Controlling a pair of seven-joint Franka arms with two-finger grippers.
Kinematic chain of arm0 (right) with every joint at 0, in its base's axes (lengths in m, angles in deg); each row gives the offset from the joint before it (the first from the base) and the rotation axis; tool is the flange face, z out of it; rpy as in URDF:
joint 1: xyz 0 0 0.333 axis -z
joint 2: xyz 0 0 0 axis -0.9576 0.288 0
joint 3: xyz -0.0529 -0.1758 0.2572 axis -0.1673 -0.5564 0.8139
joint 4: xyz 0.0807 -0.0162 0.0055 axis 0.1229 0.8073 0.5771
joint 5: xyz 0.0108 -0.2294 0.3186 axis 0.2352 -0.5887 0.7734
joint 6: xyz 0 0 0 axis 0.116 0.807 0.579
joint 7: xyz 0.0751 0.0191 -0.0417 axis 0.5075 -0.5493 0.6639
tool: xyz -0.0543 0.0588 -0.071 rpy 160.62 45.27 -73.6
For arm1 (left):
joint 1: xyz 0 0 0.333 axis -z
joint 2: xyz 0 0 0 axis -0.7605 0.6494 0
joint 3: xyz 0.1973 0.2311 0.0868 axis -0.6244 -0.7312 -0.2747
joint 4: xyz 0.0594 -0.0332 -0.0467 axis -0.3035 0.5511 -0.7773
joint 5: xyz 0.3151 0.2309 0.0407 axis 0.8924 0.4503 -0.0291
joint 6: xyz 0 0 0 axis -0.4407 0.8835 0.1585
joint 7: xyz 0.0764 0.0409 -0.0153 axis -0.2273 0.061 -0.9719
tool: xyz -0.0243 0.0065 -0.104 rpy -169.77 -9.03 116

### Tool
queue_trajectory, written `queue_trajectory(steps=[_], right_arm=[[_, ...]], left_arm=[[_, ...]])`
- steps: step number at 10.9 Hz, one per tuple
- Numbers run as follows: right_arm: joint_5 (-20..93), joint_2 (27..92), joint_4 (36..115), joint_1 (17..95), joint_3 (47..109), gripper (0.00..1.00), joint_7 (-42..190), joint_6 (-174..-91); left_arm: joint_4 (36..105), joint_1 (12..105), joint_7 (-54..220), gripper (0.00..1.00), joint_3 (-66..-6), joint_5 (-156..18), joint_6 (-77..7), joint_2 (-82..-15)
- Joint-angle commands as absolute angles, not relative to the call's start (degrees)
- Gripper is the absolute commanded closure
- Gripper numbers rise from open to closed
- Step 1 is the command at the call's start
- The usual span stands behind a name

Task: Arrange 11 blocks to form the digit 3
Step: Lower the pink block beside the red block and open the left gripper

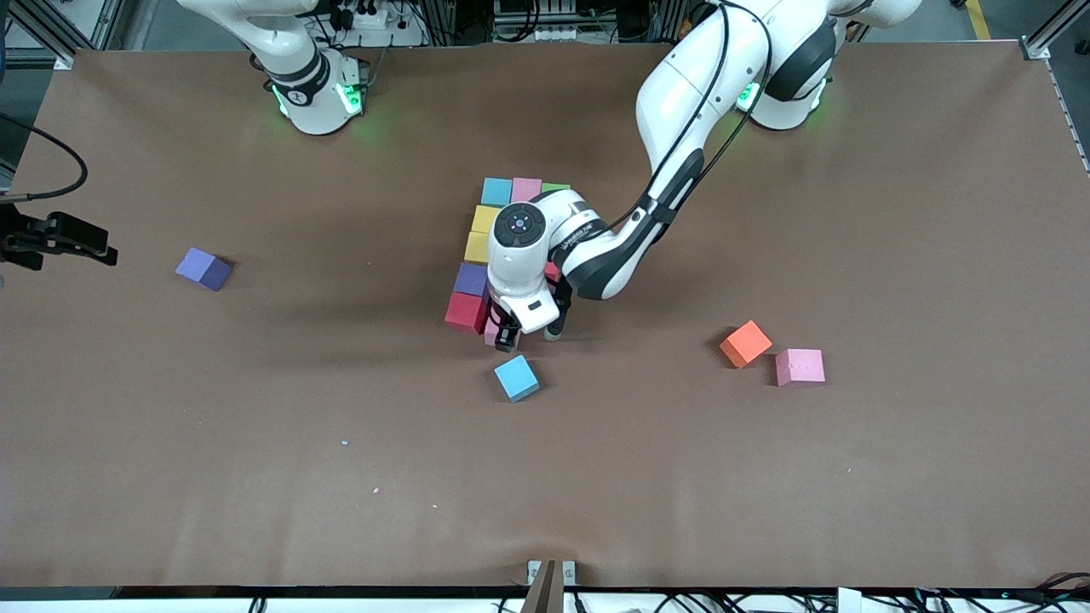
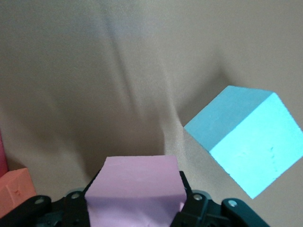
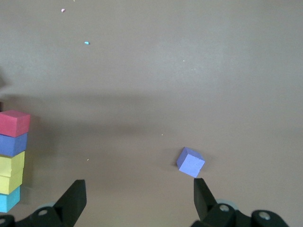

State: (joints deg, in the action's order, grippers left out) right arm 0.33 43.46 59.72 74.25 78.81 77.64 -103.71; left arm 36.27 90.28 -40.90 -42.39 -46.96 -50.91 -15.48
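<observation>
A robotics lab: two arms (image 1: 673, 102) (bench-mounted), aluminium framing (image 1: 1043, 42).

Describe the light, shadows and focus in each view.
Front view: even overhead light, green glow at both bases, a soft shadow under the left gripper. Left wrist view: the held pink block and the light blue block look soft-edged, folds of shadow on the cloth. Right wrist view: a broad shadow band crosses the table above the purple block.

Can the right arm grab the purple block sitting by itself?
Probably yes. The lone purple block sits on bare table toward the right arm's end, with nothing beside it. The right tool is open and carries nothing, while the left tool is busy holding a pink block.
</observation>
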Motion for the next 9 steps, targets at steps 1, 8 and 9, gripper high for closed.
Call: queue_trajectory(steps=[1, 8, 9], right_arm=[[0.4, 43.9, 58.4, 74.1, 79.5, 0.0, 77.9, -102.4], [0.5, 43.8, 58.4, 73.5, 79.6, 0.0, 77.9, -101.6], [0.5, 43.8, 58.5, 73.5, 79.6, 0.0, 77.8, -101.1]], left_arm=[[34.5, 91.3, -40.6, 0.64, -43.5, -48.1, -51.5, -14.0], [34.5, 92.4, -40.7, 0.64, -43.6, -48.1, -52.7, -13.2], [34.5, 92.4, -40.7, 0.63, -43.6, -48.1, -52.8, -13.1]])
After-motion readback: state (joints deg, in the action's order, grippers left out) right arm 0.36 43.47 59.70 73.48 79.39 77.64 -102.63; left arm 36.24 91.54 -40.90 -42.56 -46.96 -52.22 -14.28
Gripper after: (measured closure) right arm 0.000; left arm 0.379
